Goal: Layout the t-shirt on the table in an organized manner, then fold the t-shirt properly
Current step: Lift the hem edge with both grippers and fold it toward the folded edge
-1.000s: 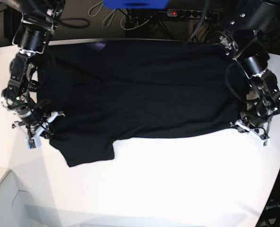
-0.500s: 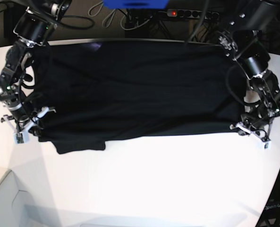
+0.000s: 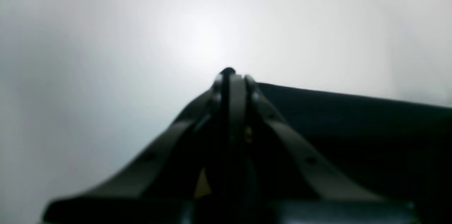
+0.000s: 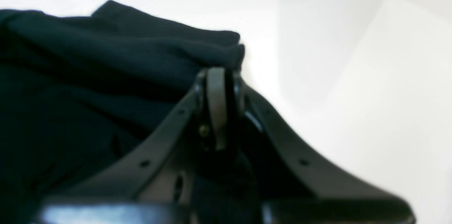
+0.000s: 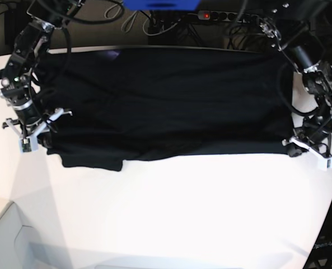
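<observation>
Most of the table (image 5: 171,213) is bare; the t-shirt (image 5: 166,101) lies stretched across its far half. We lift upward, well clear of the surface, right gripper (image 5: 40,129) and left gripper (image 5: 305,147) each clamped on a near edge.

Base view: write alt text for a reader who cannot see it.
A black t-shirt lies spread wide across the far half of a white table, one sleeve jutting toward the camera at lower left. The right gripper and left gripper sit shut at the shirt's two near corners, apparently pinching the cloth.
</observation>
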`<state>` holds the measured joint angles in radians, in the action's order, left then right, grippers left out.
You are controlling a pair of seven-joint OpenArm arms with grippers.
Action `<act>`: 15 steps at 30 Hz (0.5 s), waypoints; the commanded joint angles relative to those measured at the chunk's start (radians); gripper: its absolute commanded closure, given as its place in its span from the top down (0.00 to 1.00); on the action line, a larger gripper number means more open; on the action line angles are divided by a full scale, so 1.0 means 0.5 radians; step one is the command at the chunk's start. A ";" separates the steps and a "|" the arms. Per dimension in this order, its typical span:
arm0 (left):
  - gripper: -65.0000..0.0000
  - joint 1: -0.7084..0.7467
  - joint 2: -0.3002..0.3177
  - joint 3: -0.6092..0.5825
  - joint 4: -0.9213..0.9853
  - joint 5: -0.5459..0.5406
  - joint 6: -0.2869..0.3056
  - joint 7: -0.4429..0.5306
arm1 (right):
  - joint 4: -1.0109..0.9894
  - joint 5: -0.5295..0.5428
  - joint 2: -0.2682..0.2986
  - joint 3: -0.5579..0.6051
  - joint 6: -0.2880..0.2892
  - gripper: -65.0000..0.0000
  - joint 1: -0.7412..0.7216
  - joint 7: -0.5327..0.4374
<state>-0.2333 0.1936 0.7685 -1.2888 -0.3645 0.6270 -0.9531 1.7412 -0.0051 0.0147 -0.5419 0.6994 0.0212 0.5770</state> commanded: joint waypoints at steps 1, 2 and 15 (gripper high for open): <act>0.00 -0.017 0.032 0.008 -0.103 -0.083 0.009 0.011 | 0.039 0.024 0.015 -0.004 -0.003 0.00 -0.025 -0.060; 0.00 0.008 0.032 0.008 -0.158 -0.113 0.009 -0.016 | 0.039 0.024 0.015 -0.007 -0.003 0.00 -0.016 -0.060; 0.00 0.302 0.050 0.011 -0.575 -0.353 0.006 -0.111 | 0.039 0.024 0.018 -0.013 -0.003 0.00 -0.001 -0.060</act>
<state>-0.0654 0.1997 0.7708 -1.5593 -0.5240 0.6292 -1.0302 1.7405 -0.0113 0.0139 -0.5453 0.6994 0.0334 0.5755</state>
